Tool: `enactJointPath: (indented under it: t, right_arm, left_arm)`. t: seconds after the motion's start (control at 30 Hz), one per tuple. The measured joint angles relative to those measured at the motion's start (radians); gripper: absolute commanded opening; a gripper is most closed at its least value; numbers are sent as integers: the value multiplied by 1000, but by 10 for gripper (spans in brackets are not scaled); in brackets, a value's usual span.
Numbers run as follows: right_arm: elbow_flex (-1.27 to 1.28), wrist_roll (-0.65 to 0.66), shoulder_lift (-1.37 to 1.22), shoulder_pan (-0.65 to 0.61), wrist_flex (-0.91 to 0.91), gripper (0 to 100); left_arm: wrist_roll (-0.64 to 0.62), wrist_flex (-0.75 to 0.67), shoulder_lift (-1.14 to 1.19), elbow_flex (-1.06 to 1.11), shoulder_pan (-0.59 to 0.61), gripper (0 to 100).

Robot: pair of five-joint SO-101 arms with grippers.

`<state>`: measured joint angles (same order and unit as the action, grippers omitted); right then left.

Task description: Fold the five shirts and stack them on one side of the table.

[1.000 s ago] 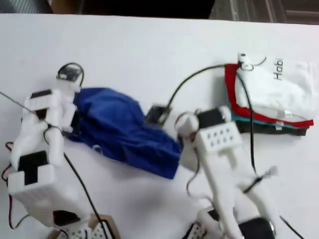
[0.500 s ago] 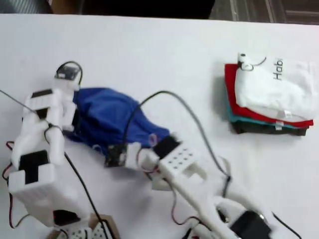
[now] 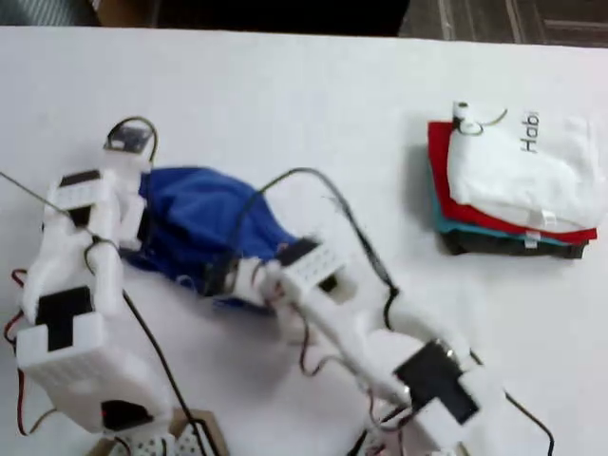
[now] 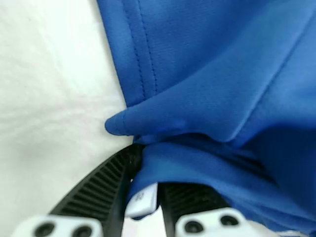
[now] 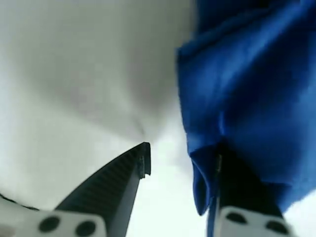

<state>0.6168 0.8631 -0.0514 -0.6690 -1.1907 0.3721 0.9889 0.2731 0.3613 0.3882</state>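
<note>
Blue shirt [image 4: 222, 74]: matt cloth w/ stitching

The high camera looks steeply down over the table [image 3: 285, 95] from the robot's side. Each wrist camera sits just behind its own gripper, the left gripper [image 4: 145, 163] and the right gripper [image 5: 181, 153], looking past it from very close, seemingly downward. All three views share the blue shirt [image 3: 204, 223].

Five shirts on one table [image 3: 285, 85]: one loose blue shirt [image 3: 204, 223] at the left, four folded in one stack [image 3: 513, 204] at the right: white shirt [image 3: 532, 171], red shirt [image 3: 440, 157], teal shirt [image 3: 445, 223], dark shirt [image 3: 513, 250]. Two arms: left arm [image 3: 71, 275], right arm [image 3: 361, 332].
</note>
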Motion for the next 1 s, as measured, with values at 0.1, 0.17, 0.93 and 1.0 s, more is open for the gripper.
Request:
enactJointPath:
  t: [0.1, 0.17, 0.93, 1.0]
  right_arm:
    - [-61, 11, -17, 57, -63, 233]
    - [-97, 11, -20, 72, -104, 233]
    - [-43, 17, 69, 114, -141, 233]
    - [-23, 17, 69, 129, -101, 233]
  left_arm:
    - [0, 0, 0, 0, 0, 24]
    - [0, 0, 0, 0, 0, 24]
    - [0, 3, 0, 0, 0, 24]
    - [0, 3, 0, 0, 0, 24]
